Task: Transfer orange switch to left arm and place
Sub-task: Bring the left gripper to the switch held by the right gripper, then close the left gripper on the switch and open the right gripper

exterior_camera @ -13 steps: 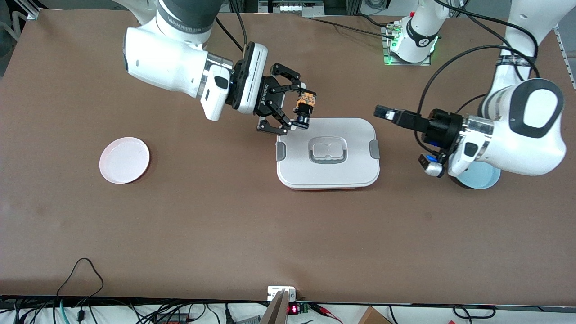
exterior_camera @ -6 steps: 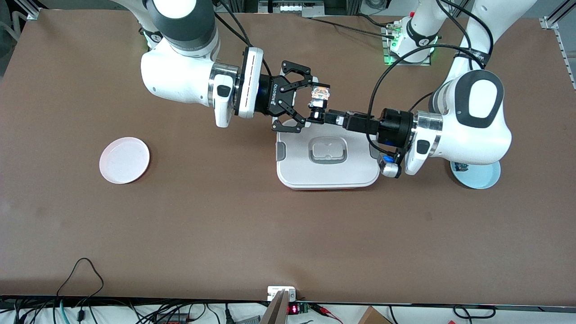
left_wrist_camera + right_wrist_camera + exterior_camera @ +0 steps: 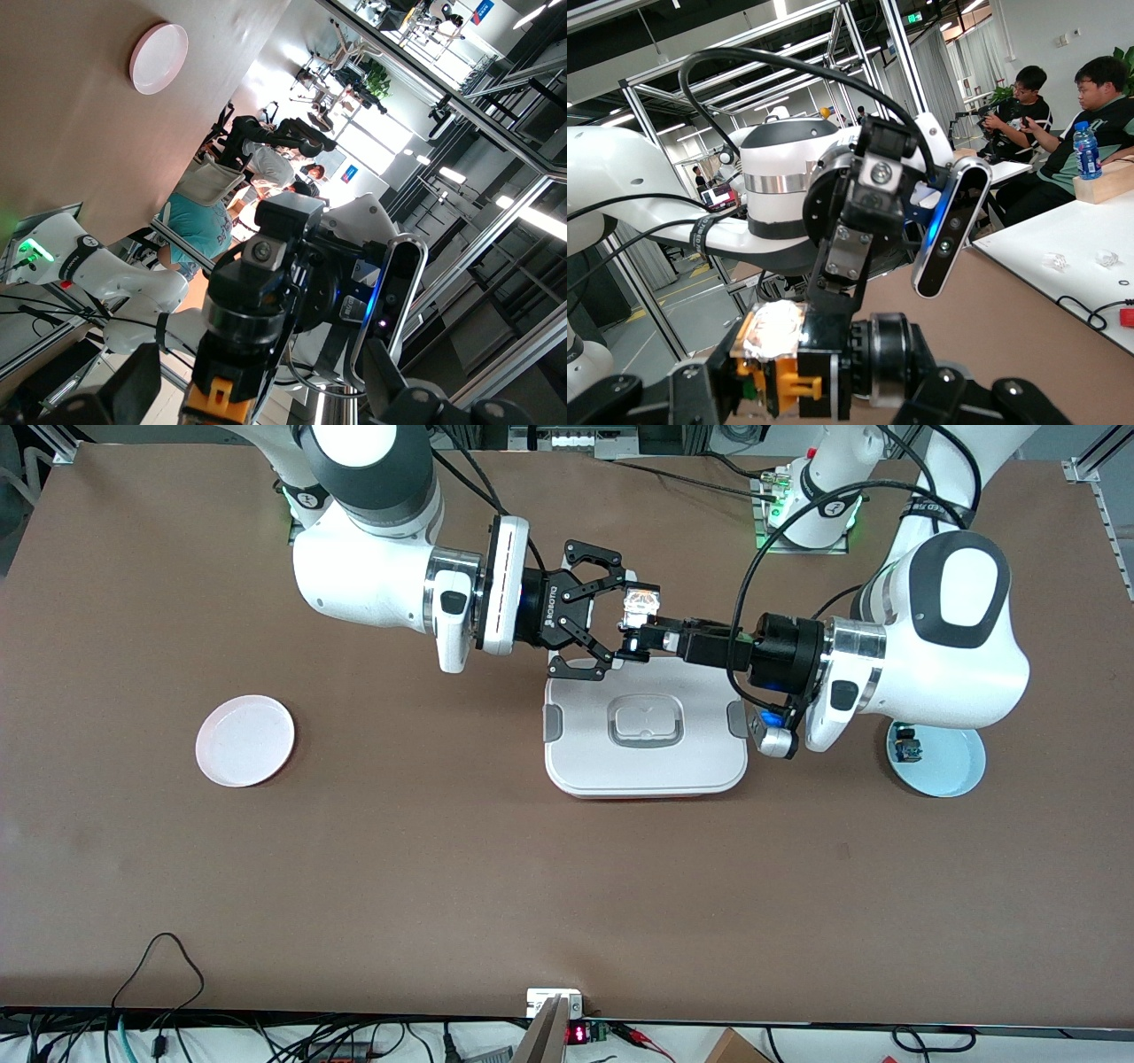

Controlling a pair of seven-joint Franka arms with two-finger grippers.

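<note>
Right gripper [image 3: 627, 627] clamping orange switch [image 3: 639, 605], holding it in air above box [image 3: 645, 726] edge, keeping clear of lid; left gripper [image 3: 640, 643] fingers spread wide around switch body, lining up for handover

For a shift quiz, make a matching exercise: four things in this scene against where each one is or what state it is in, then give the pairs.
Things:
1. orange switch
2. box
3. pink plate
4. left gripper

Place or state:
A. lies bare toward the left arm's end of the table
B. open, its fingers at the switch, above the box edge nearest the bases
C. held in the shut right gripper
D. lid on, mid-table between the two plates

Pairs: 1-C, 2-D, 3-A, 4-B
</note>
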